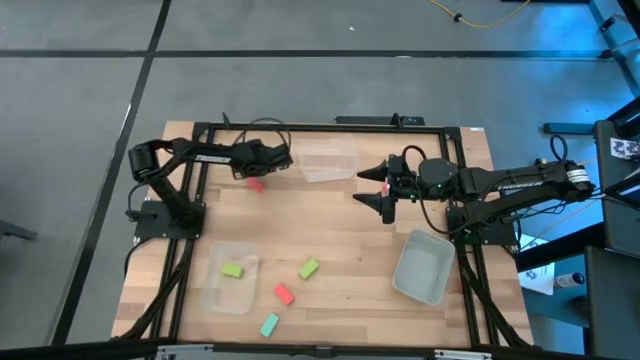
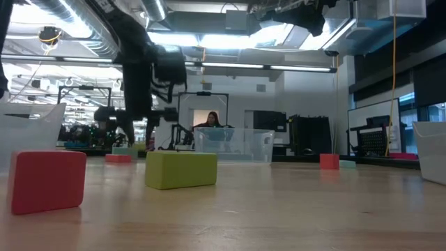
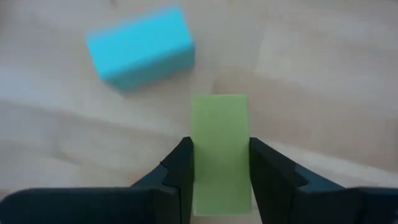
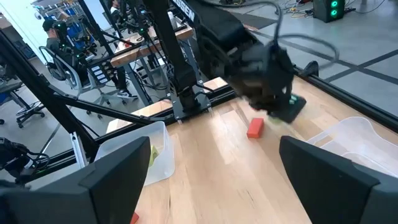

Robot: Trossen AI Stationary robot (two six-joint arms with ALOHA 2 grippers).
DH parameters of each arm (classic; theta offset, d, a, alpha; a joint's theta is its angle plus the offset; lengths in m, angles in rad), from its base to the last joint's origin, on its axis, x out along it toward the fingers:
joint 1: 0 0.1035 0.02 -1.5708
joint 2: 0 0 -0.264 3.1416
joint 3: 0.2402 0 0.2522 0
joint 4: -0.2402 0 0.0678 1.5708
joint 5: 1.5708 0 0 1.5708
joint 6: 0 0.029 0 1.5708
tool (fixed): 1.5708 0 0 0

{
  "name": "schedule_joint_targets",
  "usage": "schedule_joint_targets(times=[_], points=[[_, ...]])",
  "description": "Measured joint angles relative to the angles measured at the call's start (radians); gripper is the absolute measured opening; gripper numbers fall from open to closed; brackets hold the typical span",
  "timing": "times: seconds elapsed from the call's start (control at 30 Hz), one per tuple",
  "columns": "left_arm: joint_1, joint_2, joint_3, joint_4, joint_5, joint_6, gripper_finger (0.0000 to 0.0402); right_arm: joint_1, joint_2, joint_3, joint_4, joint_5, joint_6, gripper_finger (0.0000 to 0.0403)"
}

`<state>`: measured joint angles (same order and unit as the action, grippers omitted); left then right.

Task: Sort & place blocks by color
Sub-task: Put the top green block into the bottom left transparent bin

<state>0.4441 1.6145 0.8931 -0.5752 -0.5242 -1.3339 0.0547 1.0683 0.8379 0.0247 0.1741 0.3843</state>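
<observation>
Risk we note at far left: left gripper [image 3: 219, 163], fingers touching both sides of a lime green block [image 3: 220, 149] lifted off the table, may nudge the teal block [image 3: 140, 47] beside it; right gripper [image 1: 386, 190] waits open mid-table.

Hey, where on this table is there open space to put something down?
Barest: the middle of the table, bordered by the far tub, the open right gripper and the loose blocks. Also the near edge between the teal block and the right tub. Crowded: far left, where the left gripper pinches a lime block.
</observation>
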Motion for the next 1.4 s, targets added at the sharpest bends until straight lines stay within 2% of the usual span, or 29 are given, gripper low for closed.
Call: schedule_joint_targets(times=[0.13, 0.27, 0.33, 0.43, 0.53, 0.6, 0.77, 0.93, 1.07, 1.2, 1.4], points=[[0.010, -0.157, 0.000, 0.008, -0.054, 0.209, 0.0112, 0.000, 0.000, 0.000, 0.000, -0.001, 0.000, 0.0358], [-0.021, -0.377, 0.000, 0.042, -0.046, 0.515, 0.0112, 0.000, 0.000, 0.000, 0.007, -0.003, 0.000, 0.0358], [-0.044, -0.495, 0.000, 0.086, 0.018, 0.676, 0.0112, 0.000, 0.000, 0.000, 0.010, -0.003, 0.000, 0.0359], [-0.081, -0.659, 0.001, 0.175, 0.174, 0.833, 0.0112, 0.000, 0.000, 0.000, 0.010, -0.003, 0.001, 0.0359], [-0.141, -0.782, 0.002, 0.262, 0.328, 0.922, 0.0112, 0.000, 0.000, 0.000, 0.010, -0.009, 0.003, 0.0359], [-0.201, -0.835, 0.002, 0.312, 0.388, 0.956, 0.0112, 0.000, 0.000, 0.000, 0.019, -0.019, 0.002, 0.0358], [-0.381, -0.871, 0.001, 0.408, 0.350, 1.020, 0.0112, 0.000, 0.000, 0.000, 0.070, -0.081, 0.001, 0.0359], [-0.510, -0.832, -0.084, 0.695, 0.307, 1.084, 0.0112, 0.000, 0.000, 0.000, 0.125, -0.092, 0.000, 0.0358], [-0.534, -0.810, -0.199, 0.935, 0.304, 1.074, 0.0112, 0.000, 0.000, 0.000, 0.169, -0.091, 0.005, 0.0358], [-0.531, -0.808, -0.287, 1.093, 0.298, 1.016, 0.0112, 0.000, 0.000, 0.000, 0.197, -0.091, 0.004, 0.0358], [-0.532, -0.815, -0.303, 1.124, 0.301, 1.004, 0.0112, 0.000, 0.000, 0.000, 0.195, -0.090, 0.004, 0.0358]])
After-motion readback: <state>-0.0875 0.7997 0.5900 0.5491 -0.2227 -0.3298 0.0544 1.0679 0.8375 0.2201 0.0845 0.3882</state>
